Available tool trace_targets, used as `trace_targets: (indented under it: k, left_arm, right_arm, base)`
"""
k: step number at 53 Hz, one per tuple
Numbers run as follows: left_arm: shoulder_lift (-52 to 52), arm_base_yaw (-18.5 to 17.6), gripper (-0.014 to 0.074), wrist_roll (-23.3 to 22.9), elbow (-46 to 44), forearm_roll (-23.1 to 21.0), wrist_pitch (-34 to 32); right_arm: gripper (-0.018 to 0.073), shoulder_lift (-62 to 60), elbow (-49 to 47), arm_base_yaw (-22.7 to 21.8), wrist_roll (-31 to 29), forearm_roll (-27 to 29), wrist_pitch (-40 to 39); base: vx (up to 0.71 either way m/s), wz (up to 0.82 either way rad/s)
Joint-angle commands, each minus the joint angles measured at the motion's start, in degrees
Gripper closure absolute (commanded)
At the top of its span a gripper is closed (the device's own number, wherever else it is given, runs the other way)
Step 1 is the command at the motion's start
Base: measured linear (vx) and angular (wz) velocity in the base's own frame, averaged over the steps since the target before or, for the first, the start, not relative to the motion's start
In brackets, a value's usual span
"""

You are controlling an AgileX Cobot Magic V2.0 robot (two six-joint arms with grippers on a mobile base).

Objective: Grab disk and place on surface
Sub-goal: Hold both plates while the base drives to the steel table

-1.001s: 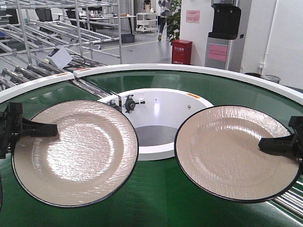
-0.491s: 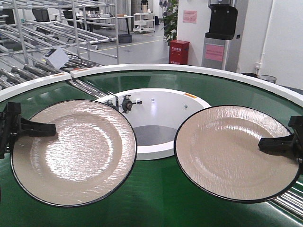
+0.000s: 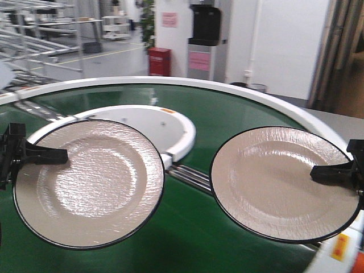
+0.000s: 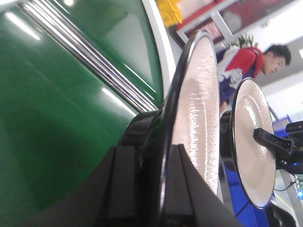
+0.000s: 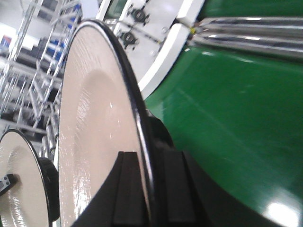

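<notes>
You have two disks in the air, one in each claw, and neither touches anything below it. The left disk (image 3: 88, 185) is a pale, textured plate with a thin black rim, its face turned up and toward the front camera. It hangs over the green belt (image 3: 187, 239). The left claw (image 3: 57, 154) is clamped on its outer left edge. In the left wrist view you see the rim edge-on, with a black finger pressed against each side and no gap.

The right disk (image 3: 278, 182) matches it and sits at much the same height, apart from the first with belt showing between them. The right claw (image 3: 321, 172) is closed on its outer right edge. The right wrist view shows the same pinch, one finger on the face and one on the underside.

Under the gap between the disks a strip of metal rollers (image 3: 190, 176) crosses the belt. Behind the left disk lies the white inner hub (image 3: 176, 128), and a white outer rim (image 3: 227, 85) curves round the far side of the belt. Beyond that stand a red box (image 3: 159, 61) and a black dispenser (image 3: 205, 25) against the wall. The left wrist view catches a person (image 4: 255, 56) in red and white behind the plates.
</notes>
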Motion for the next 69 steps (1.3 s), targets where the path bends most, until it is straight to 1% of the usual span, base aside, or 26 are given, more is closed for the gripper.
trace_targets:
  k: [1, 51, 56, 69]
  left_arm:
    - [-3.0, -0.4, 0.0601, -0.9, -1.9, -8.0, 1.4]
    - [-3.0, -0.4, 0.0601, -0.9, -1.9, -8.2, 1.4]
    - [-3.1, -0.3, 0.0601, -0.9, -1.9, -7.0, 1.5]
    - [-3.0, -0.4, 0.0601, -0.9, -1.9, -6.9, 1.5]
  right_arm:
    - [0.0568, -2.5, -1.9, -0.2, 0.2, 7.2, 1.5]
    - [0.0568, -2.5, -1.8, -0.2, 0.2, 7.0, 1.5]
    - [0.0568, -4.1, -1.8, -0.2, 0.2, 5.8, 2.4]
    - [0.0568, -4.7, -1.8, -0.2, 0.2, 5.6, 3.4]
  base:
    - [-0.13, -0.6]
    - [-0.17, -0.64]
    - [-0.11, -0.44]
    - [-0.06, -0.32]
